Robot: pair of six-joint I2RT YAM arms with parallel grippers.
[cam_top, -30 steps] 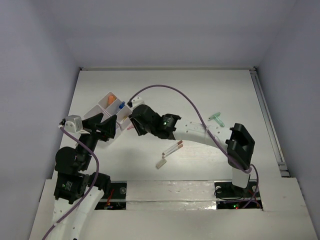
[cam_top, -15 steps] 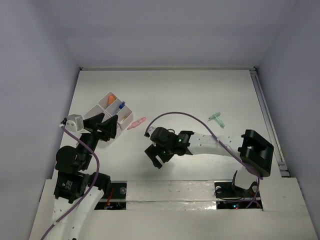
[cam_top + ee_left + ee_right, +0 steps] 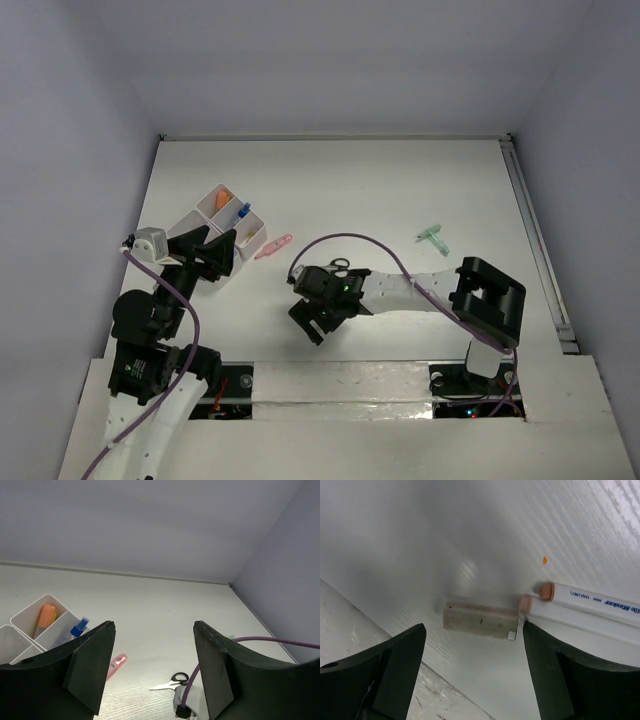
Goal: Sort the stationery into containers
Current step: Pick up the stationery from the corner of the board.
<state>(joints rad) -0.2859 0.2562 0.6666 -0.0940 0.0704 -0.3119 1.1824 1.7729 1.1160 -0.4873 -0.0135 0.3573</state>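
My right gripper [image 3: 474, 626] is open and hangs low over a beige eraser block [image 3: 480, 620], one finger on each side of it and neither touching it. Two white pens with orange caps [image 3: 590, 605] lie just past the block's right end. From above, the right gripper [image 3: 314, 322] sits near the table's front edge and hides the block. My left gripper [image 3: 153, 625] is open with nothing between its fingers, beside the white containers [image 3: 200, 222]. Their compartments hold an orange piece [image 3: 46, 617] and a blue item [image 3: 79, 627]. A pink marker [image 3: 273, 246] and black-handled scissors [image 3: 172, 681] lie on the table.
A green item [image 3: 432, 238] lies at the right of the table. The right arm's purple cable [image 3: 350, 240] arches over the middle. A metal rail [image 3: 535, 240] runs along the right edge. The raised front ledge [image 3: 350, 640] is close to the right gripper.
The right gripper has swung from beside the containers to the table's front edge and opened wide over the eraser block. The left arm has not moved.
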